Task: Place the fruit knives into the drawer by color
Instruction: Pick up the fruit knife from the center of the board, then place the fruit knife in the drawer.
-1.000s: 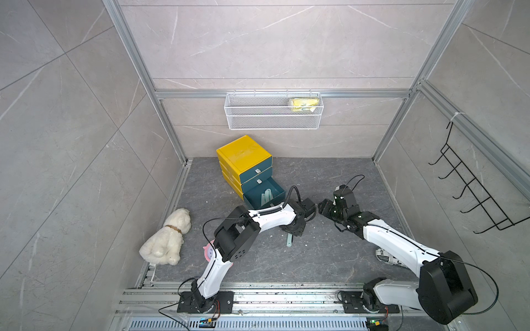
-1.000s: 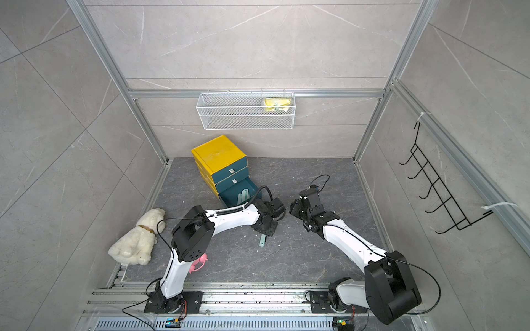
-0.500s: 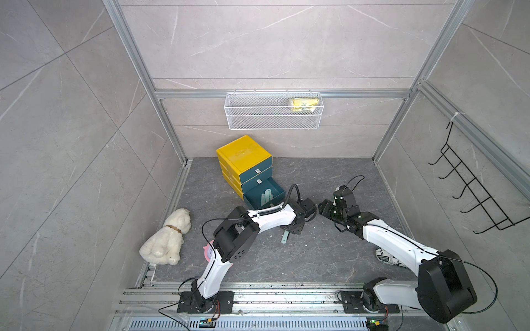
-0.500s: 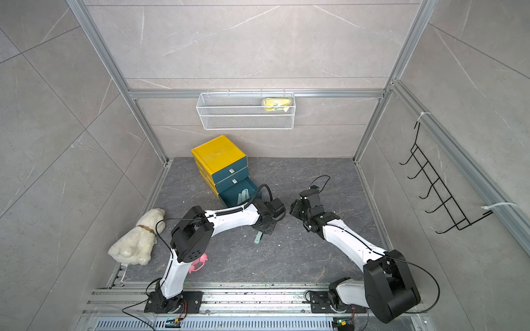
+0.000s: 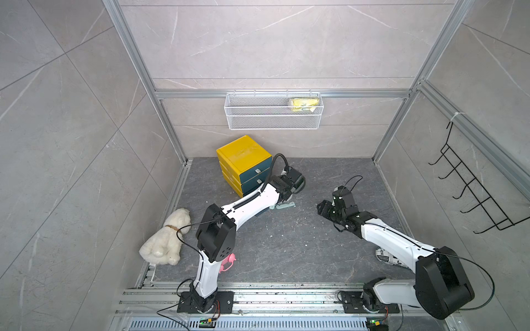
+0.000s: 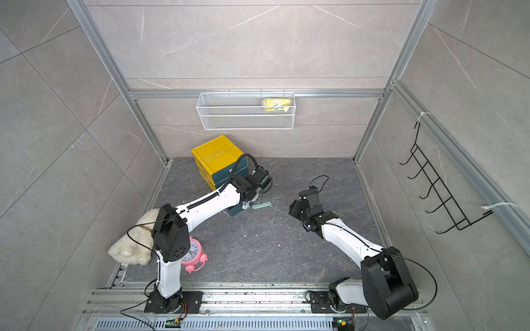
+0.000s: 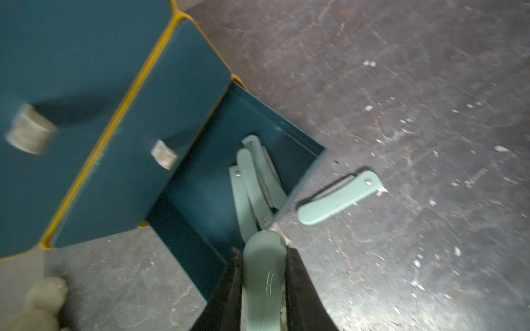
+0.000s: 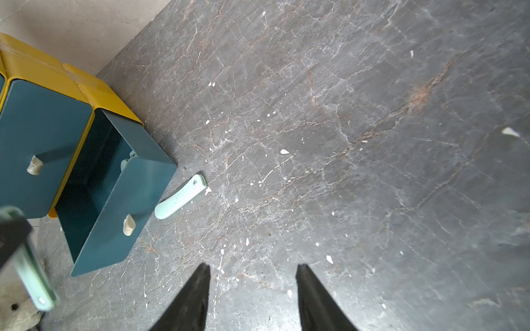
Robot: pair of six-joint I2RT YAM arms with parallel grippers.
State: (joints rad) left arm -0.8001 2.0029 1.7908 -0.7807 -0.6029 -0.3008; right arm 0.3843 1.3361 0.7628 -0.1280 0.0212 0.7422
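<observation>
My left gripper [image 7: 263, 250] is shut on a mint-green folded fruit knife [image 7: 262, 282], held just over the front corner of the pulled-out teal bottom drawer [image 7: 200, 200]. Three mint knives [image 7: 255, 183] lie inside that drawer. One more mint knife [image 7: 339, 197] lies on the floor beside the drawer, and it shows in both top views [image 5: 285, 205] [image 6: 261, 205]. The drawer belongs to a yellow cabinet [image 5: 243, 153] whose two upper drawers are closed. My right gripper [image 8: 252, 269] is open and empty over bare floor, to the right of the cabinet [image 5: 322, 207].
A white plush dog [image 5: 166, 238] and a pink alarm clock [image 6: 193, 253] sit near the left arm's base. A printed can [image 5: 383, 253] lies by the right arm. A wire basket [image 5: 272, 111] hangs on the back wall, and a black hook rack [image 5: 470, 189] hangs on the right wall.
My left gripper has carried the mint knife from the middle of the floor back to the open drawer. The right arm has hardly moved.
</observation>
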